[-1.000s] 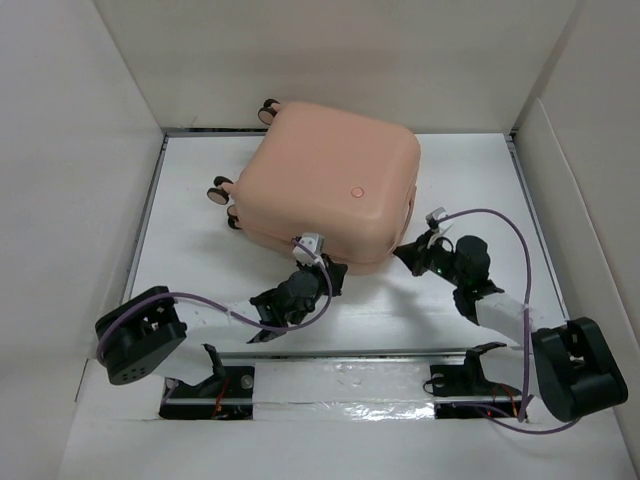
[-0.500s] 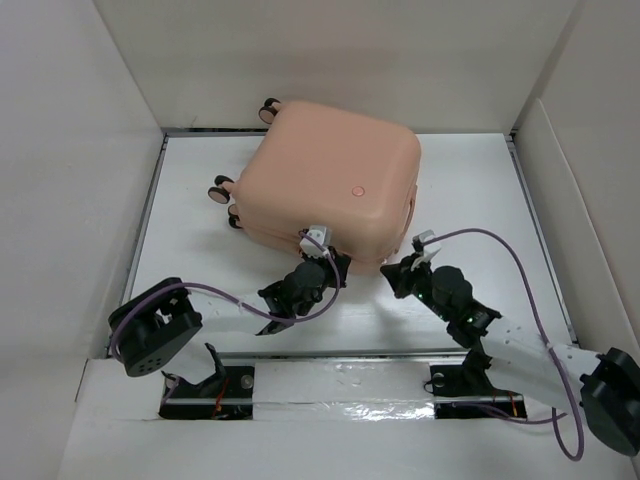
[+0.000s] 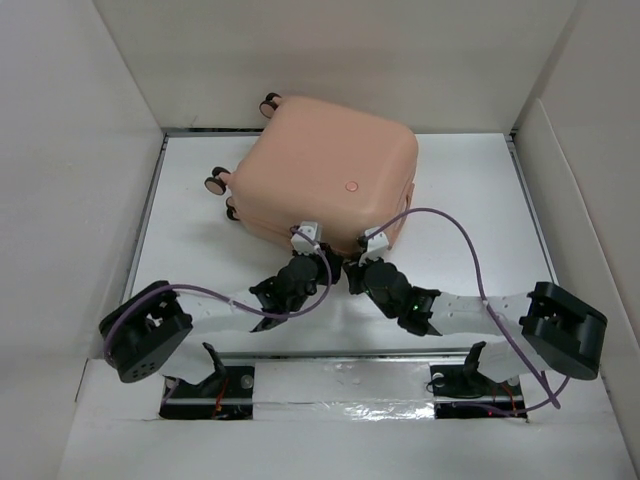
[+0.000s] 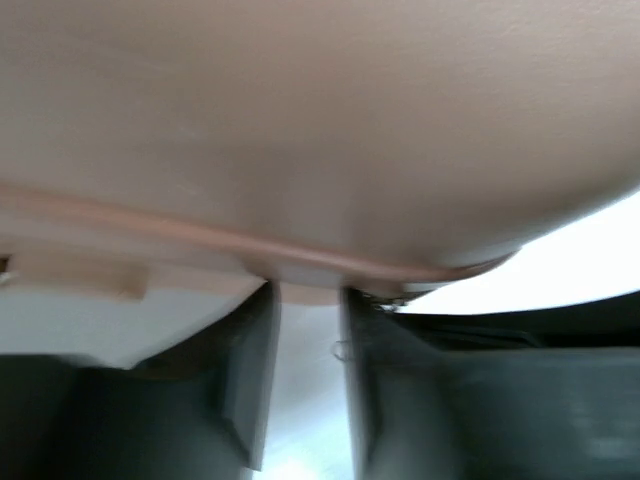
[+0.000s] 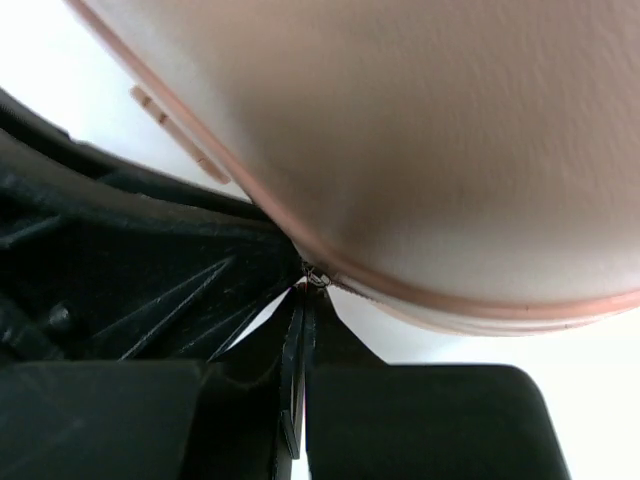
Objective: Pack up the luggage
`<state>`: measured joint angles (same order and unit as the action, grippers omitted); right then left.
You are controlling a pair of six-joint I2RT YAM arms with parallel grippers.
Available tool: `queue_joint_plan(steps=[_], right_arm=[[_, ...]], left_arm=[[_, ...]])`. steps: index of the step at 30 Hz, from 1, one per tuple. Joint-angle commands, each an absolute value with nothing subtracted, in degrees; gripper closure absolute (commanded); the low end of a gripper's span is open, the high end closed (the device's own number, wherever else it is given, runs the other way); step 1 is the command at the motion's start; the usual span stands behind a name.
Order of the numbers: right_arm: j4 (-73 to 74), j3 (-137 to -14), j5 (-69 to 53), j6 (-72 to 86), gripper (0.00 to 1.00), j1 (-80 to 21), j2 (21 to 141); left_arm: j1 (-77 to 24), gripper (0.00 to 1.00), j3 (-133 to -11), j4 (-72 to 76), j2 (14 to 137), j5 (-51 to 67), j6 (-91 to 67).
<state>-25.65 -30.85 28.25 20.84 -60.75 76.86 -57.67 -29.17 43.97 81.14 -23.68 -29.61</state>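
Note:
The luggage is a closed peach-pink suitcase lying flat at the back middle, with its wheels pointing left. It fills the top of the left wrist view and of the right wrist view. My left gripper is at the middle of its near edge, its fingers a little apart and their tips against the seam. My right gripper sits just to the right of it, shut on a small metal zipper pull at the seam.
White walls box in the table on the left, back and right. A metal rail with both arm mounts runs along the near edge. Purple cables loop over both arms.
My right gripper has swept left along the suitcase's near edge, from its right corner to the middle. The suitcase has shifted slightly left. My left gripper has stayed at the near edge.

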Motion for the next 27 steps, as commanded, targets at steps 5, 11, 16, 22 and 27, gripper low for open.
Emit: queue_joint_plan(steps=[5, 11, 16, 22, 27], right_arm=[[-39.0, -28.8, 15.6, 26.2, 1.00, -66.4, 77.3], [-40.3, -27.9, 12.7, 25.1, 1.00, -65.4, 77.7], [-40.1, -27.5, 9.9, 24.2, 1.00, -64.2, 77.3], [-39.7, -26.1, 8.6, 23.1, 1.00, -62.5, 75.3], [-39.5, -25.0, 8.1, 22.9, 1.00, -62.5, 74.4]], left_arm=[[-51.6, 0.35, -21.7, 33.6, 58.7, -25.1, -37.8], [-40.0, 0.32, -29.0, 15.8, 41.7, -27.0, -44.8], [-21.6, 0.31, -36.3, 11.3, 46.6, -20.4, -48.2], [-1.4, 0.29, -39.0, 16.2, 55.5, -6.4, -53.7], [1.8, 0.23, -47.9, 13.8, 67.3, -2.5, -51.9]])
